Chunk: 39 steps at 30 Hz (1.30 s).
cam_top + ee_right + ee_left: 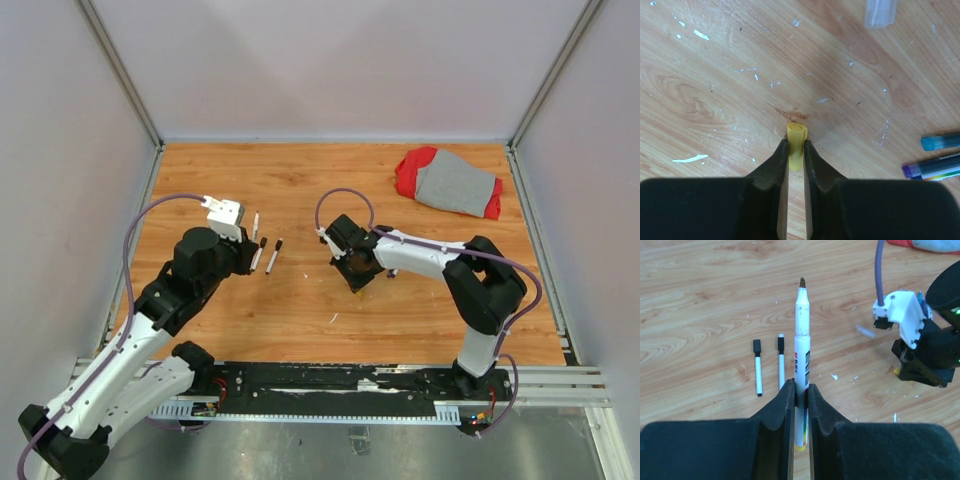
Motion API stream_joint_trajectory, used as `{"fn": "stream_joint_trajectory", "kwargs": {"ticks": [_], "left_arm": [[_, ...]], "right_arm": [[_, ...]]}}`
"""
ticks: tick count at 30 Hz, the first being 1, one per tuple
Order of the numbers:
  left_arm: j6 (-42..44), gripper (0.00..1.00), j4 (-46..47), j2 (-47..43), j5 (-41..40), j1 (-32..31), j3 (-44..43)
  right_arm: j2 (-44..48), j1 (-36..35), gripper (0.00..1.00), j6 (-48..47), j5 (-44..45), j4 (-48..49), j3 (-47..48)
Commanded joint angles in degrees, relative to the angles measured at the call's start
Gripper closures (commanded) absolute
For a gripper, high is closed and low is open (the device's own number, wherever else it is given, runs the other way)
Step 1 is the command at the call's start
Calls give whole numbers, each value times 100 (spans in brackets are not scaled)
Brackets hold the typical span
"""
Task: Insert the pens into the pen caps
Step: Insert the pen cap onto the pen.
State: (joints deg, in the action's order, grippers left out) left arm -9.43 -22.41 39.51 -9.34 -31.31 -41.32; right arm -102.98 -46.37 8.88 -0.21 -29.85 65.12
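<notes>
While the left claw (800, 390) is pinched tight on a pen (801, 340), nothing has gone into a cap yet. The pen sticks straight out ahead of the fingers, its dark nib bare and its yellow end behind them. Left of the claw, two small pens (758, 367) lie side by side on the table (700, 300). Each has a black top, so I judge those already capped. Ahead and to the right lies a clear tube (865, 331); I cannot tell what it is

In the right wrist view, the right claw (796, 147) is closed on a yellow cap (796, 134) that pokes out just past the fingertips, low over the wood. Whether it touches the wood I cannot tell. Right of this claw lie a blue pen (940, 141) and a purple pen (932, 171), both cut off by the frame edge, so I cannot tell whether they are capped. The clear tube lies ahead and a little right, and white flecks (690, 160) dot the wood

From above, the two claws stand well apart and are partly hidden by their own arms. The small pens sit just beside the left claw, on the side towards the right one, and they look like the only thing near the path between the claws. A red and grey cloth (455, 182) lies far beyond the right claw, out of the way. I judge the task to be mid-way: pen and yellow cap are in hand but not joined, and the blue and purple pens may remain
</notes>
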Motion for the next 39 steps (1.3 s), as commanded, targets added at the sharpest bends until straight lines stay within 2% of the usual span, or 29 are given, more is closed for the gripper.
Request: {"fn": "stream_joint_trajectory", "kwargs": {"ticks": [1,10,20,28,33,39], "left_arm": [[3,99,80,183,3,20,45],[-264,99,53,118,214,19,-60],[-1009,100,924,217,998,-118,336],[-1318,99,1816,548,435,-1548,593],[-1387,100,2321,914,235,-2331,610],[-1429,100,2777,1412,-273,-3129,446]], "right_arm": [[74,237,99,14,-168,-66,-325],[1435,387,99,222,-278,659,-1096],[3401,888,99,777,-850,1662,-2218],[4805,1153,99,1975,-1158,2753,-3044],[5632,1170,99,2776,-819,3182,-3430],[6417,1181,100,2967,-290,3526,-3759]]}}
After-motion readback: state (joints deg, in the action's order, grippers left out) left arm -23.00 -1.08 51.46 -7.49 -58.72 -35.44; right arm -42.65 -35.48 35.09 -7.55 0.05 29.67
